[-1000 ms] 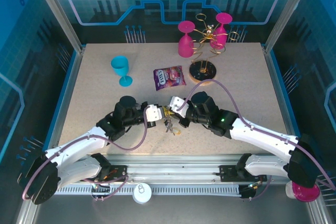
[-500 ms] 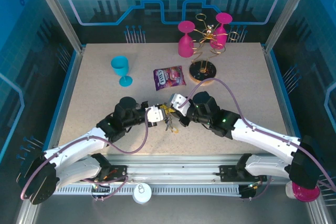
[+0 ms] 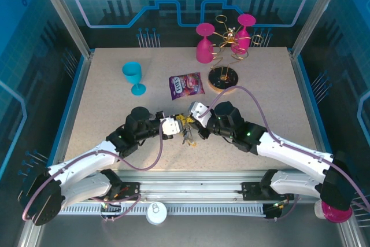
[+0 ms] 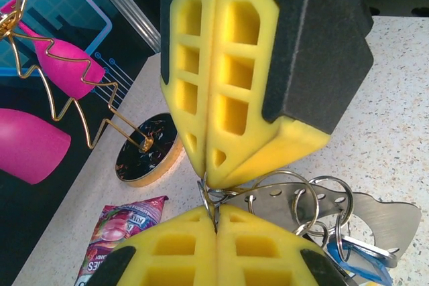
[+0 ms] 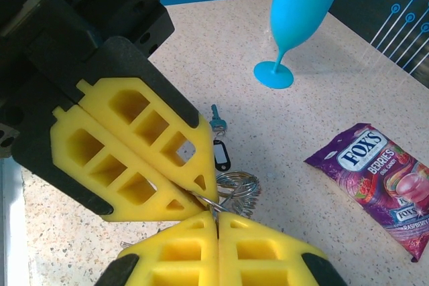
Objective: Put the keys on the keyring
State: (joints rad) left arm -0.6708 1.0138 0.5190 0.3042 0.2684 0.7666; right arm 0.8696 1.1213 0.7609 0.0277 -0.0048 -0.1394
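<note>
Both arms reach in low from the near corners of the counter (image 3: pixel 104 85), elbows bent outward and forearms angled toward each other, so the two hands meet tip to tip just near of the middle. The left hand (image 3: pixel 173 125) points right and slightly away. The right hand (image 3: pixel 195 114) points left and slightly away.

In the left wrist view, the left hand (image 4: pixel 216 222) has its yellow pads pressed together on the thin wire of the keyring (image 4: pixel 205 195). The right hand (image 4: pixel 208 165) comes down from above with its pads also closed, nipping the same wire right at their tips. In the right wrist view, the right hand (image 5: pixel 218 222) and the left hand (image 5: pixel 201 192) meet at the same spot.

The keys (image 3: pixel 186 137) hang bunched just beside the pinch. A steel key (image 4: pixel 375 216) and a blue tag (image 4: pixel 355 262) hang there, threaded on small split rings. A blue-headed key (image 5: pixel 216 122) and a black tag (image 5: pixel 221 155) hang behind the coils.

Farther back stand a blue goblet (image 5: pixel 295 25) and a Fox's sweet packet (image 5: pixel 382 179), well apart from the hands.
</note>
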